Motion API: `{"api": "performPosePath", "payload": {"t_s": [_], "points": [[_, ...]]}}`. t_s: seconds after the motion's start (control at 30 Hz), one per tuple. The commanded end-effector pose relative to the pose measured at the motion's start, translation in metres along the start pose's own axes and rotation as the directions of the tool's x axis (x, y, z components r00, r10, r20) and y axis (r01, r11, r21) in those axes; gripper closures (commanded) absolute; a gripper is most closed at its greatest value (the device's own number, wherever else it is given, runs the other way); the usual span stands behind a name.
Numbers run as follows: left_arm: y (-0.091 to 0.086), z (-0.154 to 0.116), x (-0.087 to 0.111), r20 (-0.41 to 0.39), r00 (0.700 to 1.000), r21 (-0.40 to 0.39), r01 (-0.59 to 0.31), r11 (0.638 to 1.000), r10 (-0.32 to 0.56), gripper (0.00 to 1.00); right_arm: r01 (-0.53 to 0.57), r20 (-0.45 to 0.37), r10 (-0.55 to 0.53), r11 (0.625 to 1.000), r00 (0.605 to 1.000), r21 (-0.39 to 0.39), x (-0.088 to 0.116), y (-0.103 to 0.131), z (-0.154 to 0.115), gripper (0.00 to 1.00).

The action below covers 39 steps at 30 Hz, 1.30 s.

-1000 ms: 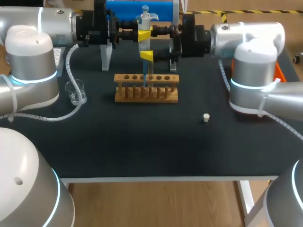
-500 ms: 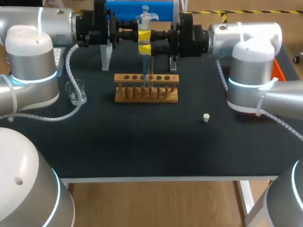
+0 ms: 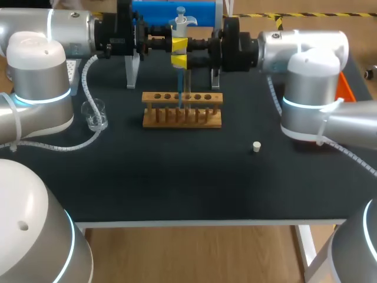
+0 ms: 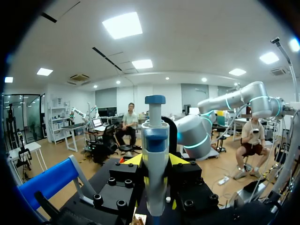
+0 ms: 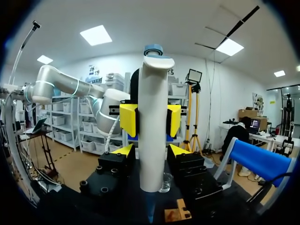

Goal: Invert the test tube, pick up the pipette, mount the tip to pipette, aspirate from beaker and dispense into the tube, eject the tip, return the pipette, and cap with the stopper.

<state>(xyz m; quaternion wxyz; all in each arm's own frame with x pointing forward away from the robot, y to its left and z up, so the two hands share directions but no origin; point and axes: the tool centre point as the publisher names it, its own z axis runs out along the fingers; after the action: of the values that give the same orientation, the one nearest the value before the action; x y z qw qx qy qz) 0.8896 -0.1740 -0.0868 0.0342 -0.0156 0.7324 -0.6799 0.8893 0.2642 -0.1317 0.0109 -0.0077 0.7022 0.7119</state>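
Two pincers, one pipette: my left pincer was clenched on the single pipette, held upright above the back of the black table. My right pincer, coming in from the opposite side, was still closing around the same barrel just beneath it. Seen from the right wrist, my two yellow fingertips stood on either side of the white barrel, not yet pressing it, while the left pincer's two yellow pads gripped it higher up. One blue tip ran from the pipette down to the one wooden rack; how far in it went I could not tell. One clear beaker stood left of the rack, near my left arm. One white stopper lay alone on the table, well apart from the rack, to its right and nearer the front edge. One stand stood behind the rack.
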Motion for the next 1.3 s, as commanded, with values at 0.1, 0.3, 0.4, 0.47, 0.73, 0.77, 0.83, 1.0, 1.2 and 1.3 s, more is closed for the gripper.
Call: {"api": "performPosePath", "payload": {"t_s": [0.1, 0.3, 0.4, 0.47, 0.73, 0.77, 0.83, 1.0, 1.2, 1.3], "points": [[0.001, 0.000, 0.001, 0.004, 1.000, 0.004, -0.002, 1.000, 0.002, 1.00, -0.005, 0.001, 0.005, 1.000, 1.000, -0.017, 0.000, -0.002, 0.001, 0.56], [0.001, 0.000, 0.001, 0.004, 1.000, 0.004, -0.002, 1.000, 0.002, 1.00, -0.021, -0.011, 0.020, 0.999, 1.000, -0.030, -0.001, -0.003, 0.002, 0.99], [0.001, 0.000, 0.001, 0.004, 1.000, 0.004, -0.002, 1.000, 0.002, 1.00, -0.022, -0.011, 0.022, 0.999, 1.000, -0.030, -0.002, -0.003, 0.001, 1.00], [0.001, 0.000, 0.001, 0.004, 1.000, 0.004, -0.002, 1.000, 0.002, 1.00, -0.020, -0.009, 0.019, 0.999, 1.000, -0.030, -0.002, -0.003, -0.001, 1.00], [0.001, 0.000, 0.001, 0.004, 1.000, 0.004, -0.002, 1.000, 0.002, 0.00, -0.013, -0.013, 0.013, 1.000, 1.000, -0.017, -0.005, 0.000, -0.012, 1.00], [0.001, 0.000, 0.001, 0.004, 1.000, 0.004, -0.002, 1.000, 0.002, 0.00, -0.011, -0.016, 0.011, 1.000, 1.000, -0.016, -0.005, 0.001, -0.016, 1.00], [0.001, 0.000, 0.001, 0.004, 1.000, 0.004, -0.002, 1.000, 0.002, 0.00, -0.011, -0.025, 0.011, 1.000, 1.000, -0.011, -0.008, 0.003, -0.023, 1.00], [0.001, 0.000, 0.001, 0.004, 1.000, 0.004, -0.002, 1.000, 0.002, 0.00, -0.010, -0.061, 0.010, 1.000, 0.998, 0.005, -0.017, 0.009, -0.051, 1.00], [0.001, 0.000, 0.001, 0.004, 1.000, 0.004, -0.002, 1.000, 0.002, 0.00, -0.004, -0.086, 0.006, 1.000, 0.996, 0.025, -0.030, 0.016, -0.092, 1.00], [0.001, 0.000, 0.001, 0.004, 1.000, 0.004, -0.002, 1.000, 0.002, 0.00, -0.003, -0.090, 0.005, 1.000, 0.996, 0.026, -0.035, 0.021, -0.114, 1.00]]}}
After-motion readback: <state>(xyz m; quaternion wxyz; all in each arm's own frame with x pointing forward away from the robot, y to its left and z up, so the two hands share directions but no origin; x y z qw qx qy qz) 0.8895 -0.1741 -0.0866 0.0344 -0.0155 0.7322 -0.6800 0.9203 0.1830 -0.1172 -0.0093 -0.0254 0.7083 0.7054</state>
